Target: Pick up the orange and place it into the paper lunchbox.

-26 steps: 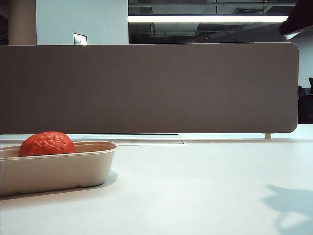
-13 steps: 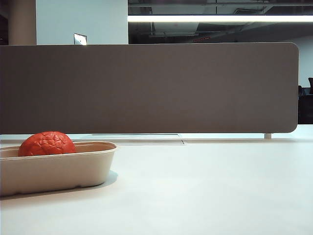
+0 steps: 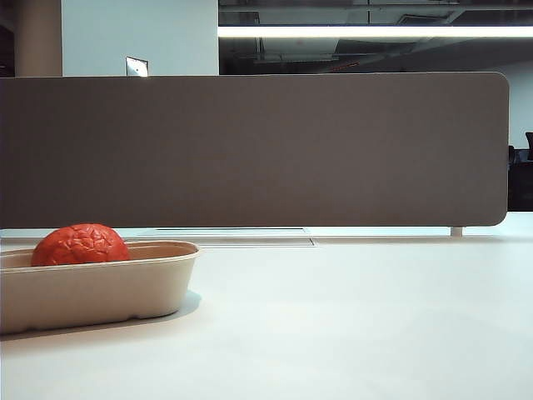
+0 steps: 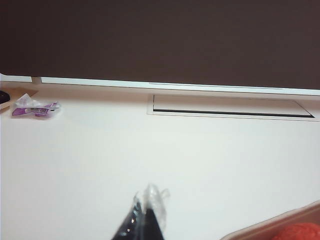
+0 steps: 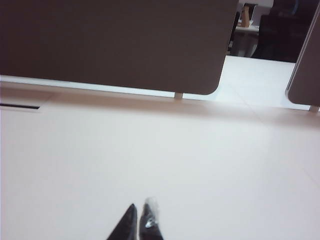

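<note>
**Kid:** Where are the two pinchers?

**Helper:** Start close to us. In its own wrist camera the left gripper (image 4: 145,222) has its tips pressed together, with a bit of clear wrap on them, and it holds nothing. It hangs over the white table (image 3: 358,317), just beside one end of the paper lunchbox (image 4: 272,229). The right gripper (image 5: 136,222) is pinched closed too, and its tips are empty. Only bare table is in front of it. It cannot see the lunchbox at all. In the big room camera you can't see either pincher.

**Kid:** And the orange?

**Helper:** The orange (image 3: 81,245) sits inside the paper lunchbox (image 3: 92,287), poking up over the rim. From the left wrist camera a small red bit of the orange (image 4: 302,233) shows in the box corner.

**Kid:** So which arm is closer?

**Helper:** The left one, I think. The lunchbox is on its side of the table, and its long way runs side to side in the room camera, with the orange away from the rounded end we can see.

**Kid:** Is the job done?

**Helper:** It looks done to me. The orange rests in the box and no pincher touches it.

**Kid:** What's behind the lunchbox?

**Helper:** A slot (image 4: 232,106) in the table, then a long dark divider wall (image 3: 250,150). A little purple wrapper (image 4: 35,107) lies far off from the lunchbox.
</note>
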Robot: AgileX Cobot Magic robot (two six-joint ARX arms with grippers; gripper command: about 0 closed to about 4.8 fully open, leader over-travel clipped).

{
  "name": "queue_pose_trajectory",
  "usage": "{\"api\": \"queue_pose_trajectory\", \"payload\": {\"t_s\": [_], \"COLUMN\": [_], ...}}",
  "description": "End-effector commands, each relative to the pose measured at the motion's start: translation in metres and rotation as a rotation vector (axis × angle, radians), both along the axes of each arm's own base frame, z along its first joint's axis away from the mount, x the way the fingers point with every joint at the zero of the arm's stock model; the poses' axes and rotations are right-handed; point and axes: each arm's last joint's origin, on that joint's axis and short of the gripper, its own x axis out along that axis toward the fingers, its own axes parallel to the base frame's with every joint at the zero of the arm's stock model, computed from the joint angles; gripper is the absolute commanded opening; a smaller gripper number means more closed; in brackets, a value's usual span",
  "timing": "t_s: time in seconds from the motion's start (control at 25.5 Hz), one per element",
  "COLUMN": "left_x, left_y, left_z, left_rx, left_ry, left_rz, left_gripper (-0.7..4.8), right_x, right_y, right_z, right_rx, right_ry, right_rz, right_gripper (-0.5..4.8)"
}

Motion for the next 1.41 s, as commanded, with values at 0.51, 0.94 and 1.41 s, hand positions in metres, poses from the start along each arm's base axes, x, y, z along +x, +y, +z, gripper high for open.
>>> {"api": "queue_pose_trajectory", "payload": {"t_s": [0.51, 0.94, 1.41], "left_x": [-0.0001, -0.0001, -0.0001], "left_y": [-0.0002, -0.0002, -0.0002], "left_z": [0.0007, 0.0007, 0.0007], "left_rx": [0.004, 0.004, 0.004], "left_ry": [-0.012, -0.012, -0.012], "left_rz": [-0.003, -0.004, -0.004], "left_gripper": [-0.05, -0.05, -0.05], "right_x": [0.0002, 0.0001, 0.0001], "right_y": [-0.0007, -0.0007, -0.0007], "right_z": [-0.0028, -0.0027, -0.0027], "right_rx": [0.135, 0.134, 0.134], "right_ry": [0.014, 0.014, 0.014], "right_rz": [-0.020, -0.020, -0.020], "right_gripper": [0.23, 0.23, 0.23]}}
